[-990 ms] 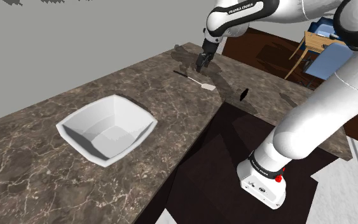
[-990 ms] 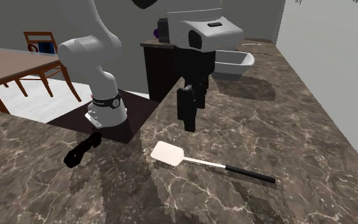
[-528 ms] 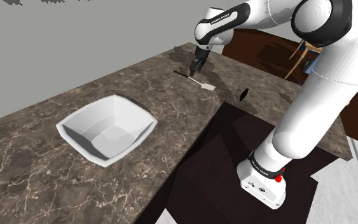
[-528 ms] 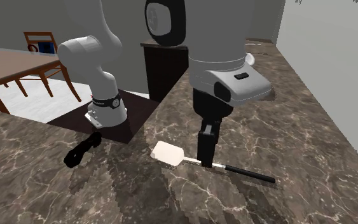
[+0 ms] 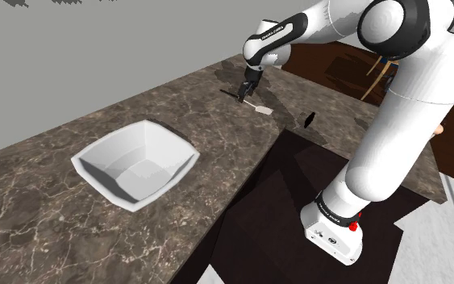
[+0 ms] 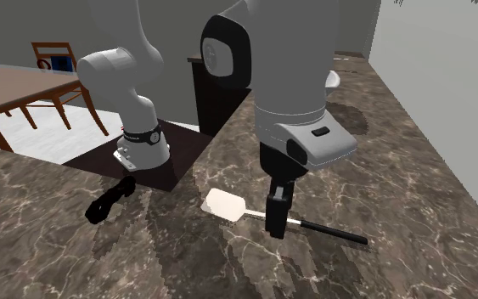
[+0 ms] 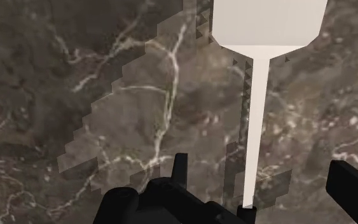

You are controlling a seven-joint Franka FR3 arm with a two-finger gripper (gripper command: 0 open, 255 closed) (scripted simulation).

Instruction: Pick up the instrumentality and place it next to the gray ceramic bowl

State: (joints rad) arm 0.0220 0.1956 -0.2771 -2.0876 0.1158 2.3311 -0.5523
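The instrumentality is a spatula [image 6: 225, 205] with a flat white blade, a thin white shaft and a black handle [image 6: 335, 231], lying flat on the dark marble counter [image 6: 415, 195]. My black gripper [image 6: 276, 222] points straight down over the shaft, near the black handle, its tips close to the counter. Seen from the wrist, the gripper [image 7: 259, 168] is open, with the white shaft [image 7: 257, 114] running between the fingers [image 7: 179, 170] and not touched by them. In the shoulder view the gripper [image 5: 247, 89] hovers at the spatula [image 5: 260, 106], far from the pale square bowl [image 5: 136, 161].
The counter [image 5: 47, 218] ends in a step beside the spatula, dropping to a dark lower surface [image 5: 297, 185] that carries the arm's base [image 5: 334, 230]. A small black object [image 6: 109, 202] lies on the marble counter. A wooden table and chairs [image 6: 25, 85] stand beyond.
The gripper has moved from above the blade's side over to the shaft and come down close to the counter. The spatula and bowl have not moved.
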